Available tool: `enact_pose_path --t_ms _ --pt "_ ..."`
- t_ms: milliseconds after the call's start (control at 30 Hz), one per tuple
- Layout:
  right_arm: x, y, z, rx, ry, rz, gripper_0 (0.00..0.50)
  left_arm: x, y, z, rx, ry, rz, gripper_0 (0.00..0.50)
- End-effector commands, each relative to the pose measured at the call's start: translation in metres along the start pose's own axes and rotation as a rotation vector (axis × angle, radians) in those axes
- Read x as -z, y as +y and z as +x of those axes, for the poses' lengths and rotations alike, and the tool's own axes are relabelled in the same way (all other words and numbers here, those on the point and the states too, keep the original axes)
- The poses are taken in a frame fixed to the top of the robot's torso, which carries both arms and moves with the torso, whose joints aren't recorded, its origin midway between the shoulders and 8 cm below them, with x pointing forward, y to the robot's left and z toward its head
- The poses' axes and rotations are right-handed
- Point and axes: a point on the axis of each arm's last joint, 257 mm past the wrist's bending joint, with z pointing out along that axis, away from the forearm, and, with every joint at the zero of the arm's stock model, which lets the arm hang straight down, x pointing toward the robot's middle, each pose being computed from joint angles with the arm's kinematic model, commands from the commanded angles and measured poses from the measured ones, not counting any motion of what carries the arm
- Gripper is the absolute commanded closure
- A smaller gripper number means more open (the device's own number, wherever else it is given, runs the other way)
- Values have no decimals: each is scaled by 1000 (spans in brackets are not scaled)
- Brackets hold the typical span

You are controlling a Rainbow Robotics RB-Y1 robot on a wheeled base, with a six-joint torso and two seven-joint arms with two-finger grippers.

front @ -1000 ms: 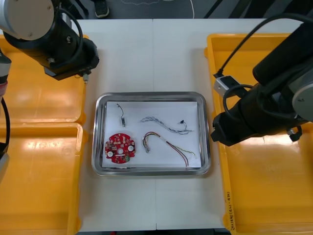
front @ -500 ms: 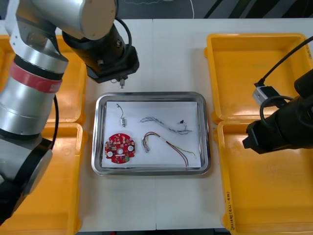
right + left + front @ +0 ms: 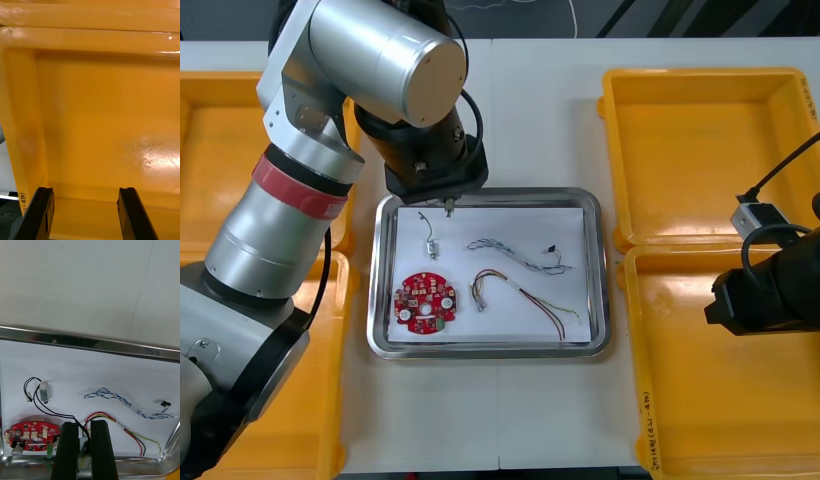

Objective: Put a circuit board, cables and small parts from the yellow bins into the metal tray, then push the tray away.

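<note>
Front view: my left gripper, fingers together, hangs over the far rim of the metal tray, which holds the circuit board near-left. My right gripper, fingers apart, is over the near right yellow bin.

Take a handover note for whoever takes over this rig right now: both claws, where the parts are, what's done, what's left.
Left claw: shut, holding a small part, at the far rim of the metal tray.
Right claw: open, holding nothing, over the near right yellow bin.
In the tray: circuit board, blue and white cable, red and yellow cable, small metal part with a black cable.
Done: loading, all but the part in the left claw.
Left: put that part in the tray, then push the tray away.
</note>
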Motion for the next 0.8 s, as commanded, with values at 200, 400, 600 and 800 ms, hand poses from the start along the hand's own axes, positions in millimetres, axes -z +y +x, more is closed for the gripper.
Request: enact_pose_path --t_ms 200,400,600,800 --pt "1 -16 4 -111 -47 24 7 -29 3 26 17 30 -12 500" --pt "-3 -17 7 -133 -47 28 5 -41 4 31 19 20 -18 500" --pt "-7 -16 11 -147 -38 22 7 -49 3 31 34 4 -9 500" --pt "-7 -16 12 -150 -36 22 6 -57 6 31 43 10 -19 500"
